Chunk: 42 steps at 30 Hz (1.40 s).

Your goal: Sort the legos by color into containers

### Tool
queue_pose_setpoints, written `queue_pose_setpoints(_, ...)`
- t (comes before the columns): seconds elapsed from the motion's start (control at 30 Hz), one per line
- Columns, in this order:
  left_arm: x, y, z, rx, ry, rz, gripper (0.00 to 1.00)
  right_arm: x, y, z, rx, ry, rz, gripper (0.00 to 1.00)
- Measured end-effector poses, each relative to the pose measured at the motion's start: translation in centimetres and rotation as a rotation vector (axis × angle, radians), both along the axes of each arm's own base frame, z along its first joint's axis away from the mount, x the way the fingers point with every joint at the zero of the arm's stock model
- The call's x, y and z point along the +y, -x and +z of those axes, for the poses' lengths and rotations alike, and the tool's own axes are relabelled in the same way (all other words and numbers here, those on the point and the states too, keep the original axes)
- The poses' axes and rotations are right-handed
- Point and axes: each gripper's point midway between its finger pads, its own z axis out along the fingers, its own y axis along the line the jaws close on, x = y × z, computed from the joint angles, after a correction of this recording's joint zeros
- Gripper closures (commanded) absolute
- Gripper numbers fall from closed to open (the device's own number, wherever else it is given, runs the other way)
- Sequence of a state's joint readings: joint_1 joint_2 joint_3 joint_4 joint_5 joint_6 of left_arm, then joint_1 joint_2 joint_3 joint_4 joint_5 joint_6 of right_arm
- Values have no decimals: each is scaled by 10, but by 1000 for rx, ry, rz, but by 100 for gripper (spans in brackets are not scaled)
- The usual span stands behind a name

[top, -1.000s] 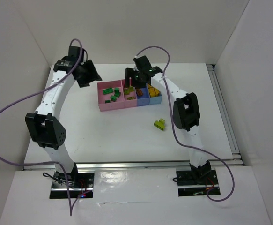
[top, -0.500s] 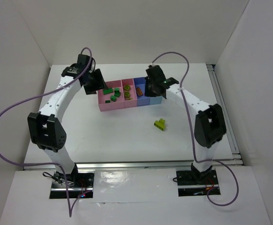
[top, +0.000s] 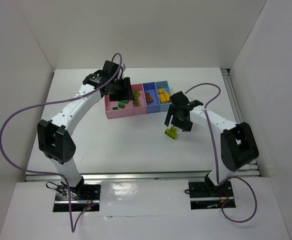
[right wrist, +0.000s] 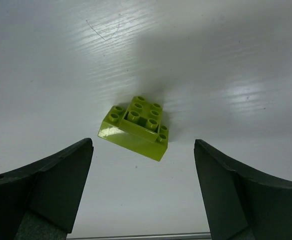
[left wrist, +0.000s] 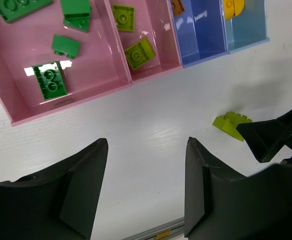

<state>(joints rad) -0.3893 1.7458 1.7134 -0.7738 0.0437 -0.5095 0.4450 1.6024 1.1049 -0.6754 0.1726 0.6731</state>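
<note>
On the white tabletop (top: 125,150), seen from overhead, my two arms reach in from 6 o'clock. The left arm (top: 68,112) curves up toward 12 o'clock, and the right arm (top: 218,122) bends in toward the centre.

Just beyond centre, toward 12 o'clock, sits the row of four joined bins (top: 121,114). From 9 o'clock to 3 o'clock they are the wide pink bin (left wrist: 100,50), the narrow pink bin (left wrist: 156,30), the blue-purple bin (left wrist: 201,30) and the light blue bin (left wrist: 243,27).

The left tool (left wrist: 147,145) hangs over the wide pink bin, its fingers apart and holding nothing. The right tool (right wrist: 143,141) hovers at about 4 o'clock from the bins. Its fingers are spread wide, one on each side of a loose lime green brick (right wrist: 135,127) and not touching it. That brick lies alone on the tabletop, well apart from the bins.

Several dark green bricks (left wrist: 49,82) lie in the wide pink bin and three lime green bricks (left wrist: 139,52) in the narrow pink one. An orange-brown brick (left wrist: 177,5) shows at the edge of the blue-purple bin, and several yellow bricks in the light blue bin.
</note>
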Motion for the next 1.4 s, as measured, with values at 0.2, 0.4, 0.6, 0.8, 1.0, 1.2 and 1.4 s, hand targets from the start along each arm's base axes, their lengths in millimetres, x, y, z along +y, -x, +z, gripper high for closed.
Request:
queue_pose_setpoints(0.2, -14, 3, -17, 37, -25, -43, 36, 3, 4, -2, 14, -45, -89, 32)
queue_pose_setpoints(0.4, -19, 5, -20, 41, -31, -57, 36, 4, 4, -8, 29, -66, -142, 36)
queue_pose_setpoints(0.6, -20, 6, -20, 37, -41, -73, 36, 4, 4, -25, 68, -51, -163, 53)
queue_pose_setpoints(0.8, -22, 7, -20, 36, -43, -91, 33, 6, -1, -27, 56, -60, -163, 77)
queue_pose_setpoints(1.0, -44, 21, -21, 60, 40, -236, 15, 4, -8, -20, 23, -42, -128, 80)
queue_pose_setpoints(1.2, -78, 54, -52, 155, 241, -365, 4, 25, -24, 28, -134, -166, -12, 82)
queue_pose_setpoints(1.4, -108, 76, -69, 212, 383, -404, 12, 49, -33, 75, -267, -314, 91, 82)
